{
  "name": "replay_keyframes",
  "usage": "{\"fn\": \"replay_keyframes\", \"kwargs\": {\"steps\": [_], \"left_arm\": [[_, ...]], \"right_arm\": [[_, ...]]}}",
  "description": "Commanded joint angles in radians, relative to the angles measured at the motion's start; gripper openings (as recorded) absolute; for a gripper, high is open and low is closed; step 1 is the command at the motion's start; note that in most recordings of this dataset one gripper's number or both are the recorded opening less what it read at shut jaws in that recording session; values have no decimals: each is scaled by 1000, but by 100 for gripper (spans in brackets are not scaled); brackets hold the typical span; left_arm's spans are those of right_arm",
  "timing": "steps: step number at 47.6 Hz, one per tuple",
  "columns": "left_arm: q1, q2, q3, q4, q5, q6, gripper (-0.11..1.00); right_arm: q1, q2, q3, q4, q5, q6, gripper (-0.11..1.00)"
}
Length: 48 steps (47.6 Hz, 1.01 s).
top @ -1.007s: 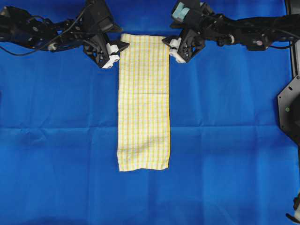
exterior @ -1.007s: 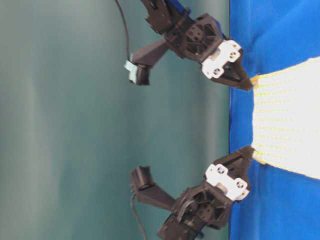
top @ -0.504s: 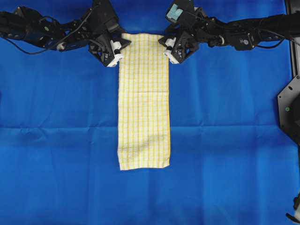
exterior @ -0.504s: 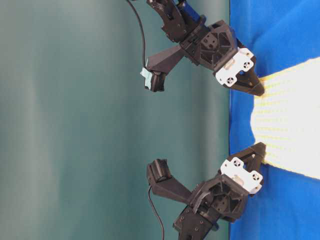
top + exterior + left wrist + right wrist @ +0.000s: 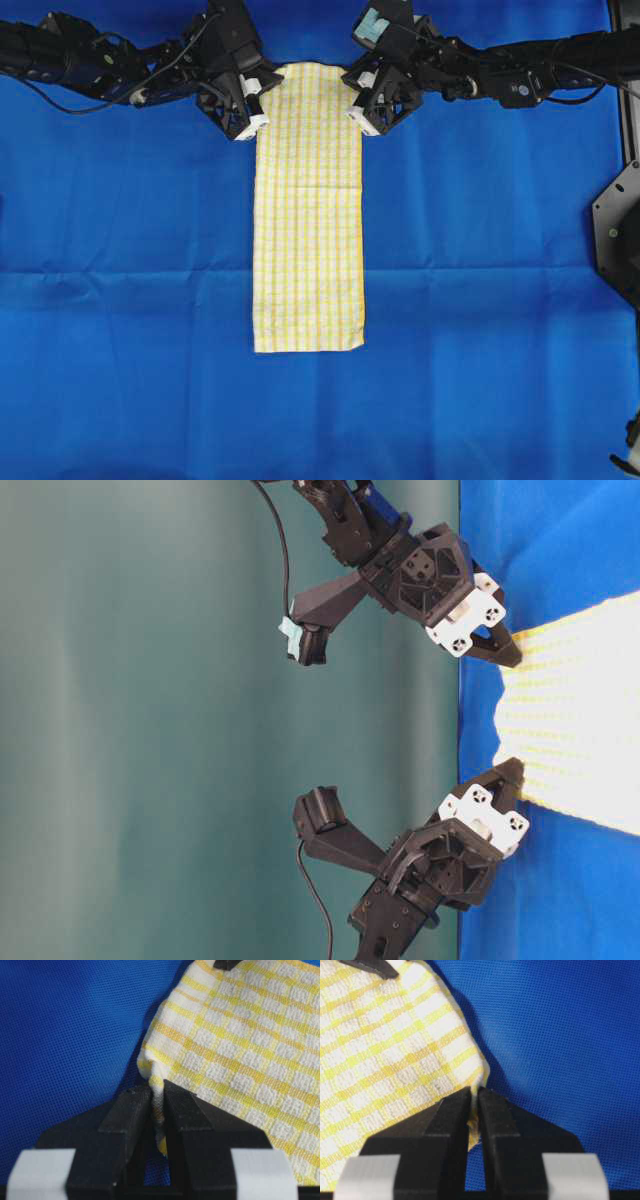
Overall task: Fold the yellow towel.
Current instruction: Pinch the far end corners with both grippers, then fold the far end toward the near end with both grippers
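The yellow towel [image 5: 307,210] lies as a long narrow strip down the middle of the blue cloth, its far end bowed between the grippers. My left gripper [image 5: 265,88] is shut on the towel's far left corner [image 5: 159,1097]. My right gripper [image 5: 352,84] is shut on the far right corner [image 5: 475,1097]. In the table-level view both grippers [image 5: 510,652] [image 5: 512,773] pinch the towel's end [image 5: 570,730] just above the table edge. The near end [image 5: 306,343] rests flat.
The plain blue cloth [image 5: 130,300] covers the whole table. A black mount [image 5: 618,235] stands at the right edge. Both arms [image 5: 90,62] [image 5: 530,75] reach in along the far edge.
Both grippers have closed on the far corners and moved slightly inward, so the far end bows. The towel's near end has shifted a little toward the far side.
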Motion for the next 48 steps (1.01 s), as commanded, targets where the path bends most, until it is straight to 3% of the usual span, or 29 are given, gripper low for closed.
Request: {"fn": "replay_keyframes", "kwargs": {"steps": [1, 32, 41, 48], "left_arm": [[14, -31, -5, -2, 6, 2, 4], [-29, -216, 35, -2, 92, 35, 4], [-94, -233, 75, -8, 84, 26, 4], [-179, -252, 109, -9, 75, 26, 4]], "right_arm": [[-3, -31, -8, 5, -5, -2, 4], [25, -209, 78, 21, -5, -2, 4], [87, -232, 114, 54, -14, -2, 4], [179, -253, 161, 103, -58, -2, 4]]}}
